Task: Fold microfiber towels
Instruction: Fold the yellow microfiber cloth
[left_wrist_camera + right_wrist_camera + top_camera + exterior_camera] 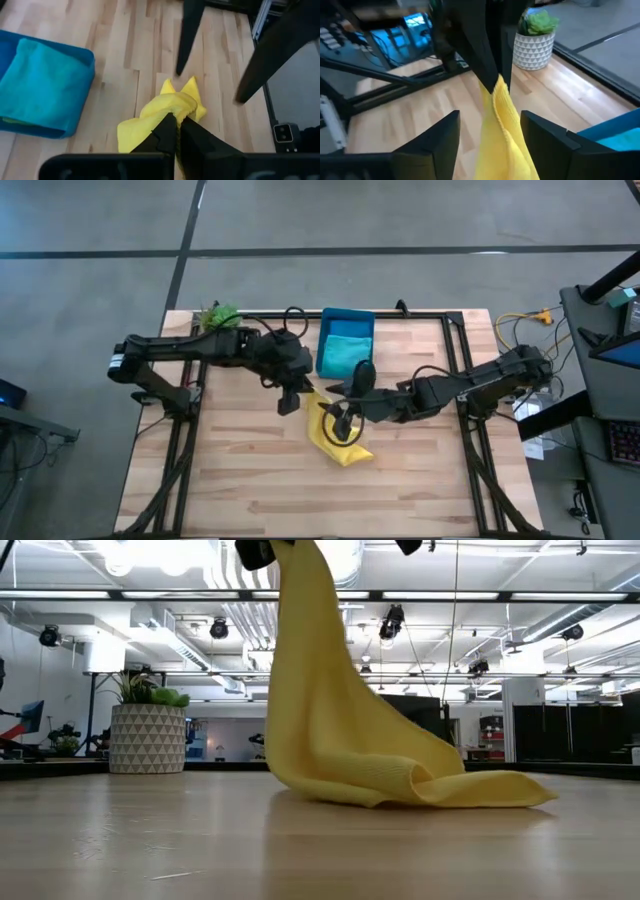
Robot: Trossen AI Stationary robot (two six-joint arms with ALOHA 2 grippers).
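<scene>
A yellow microfiber towel [330, 720] hangs from my left gripper [176, 119], which is shut on it above the table's middle [290, 402]. The towel's lower part [440, 788] lies crumpled on the wood. My right gripper [490, 115] is open, with both fingers still short of the hanging towel, to its right; I see no touch. In the high view the right gripper [343, 420] is over the towel [342, 448]. A teal towel [345, 352] lies in the blue bin [347, 318]. My left gripper pinches a bunched upper end of the yellow towel [500, 85] between its two fingers. The fingers [487, 55] come from above, slanting down. The towel hangs slack below them in a long drape, and its lower end [400, 785] rests on the table.
The blue bin [86, 56] stands at the far middle of the table, just beyond both grippers. A potted plant [218, 315] in a white patterned pot [147, 738] is at the far left corner. Bare wood lies toward the near edge [300, 500].
</scene>
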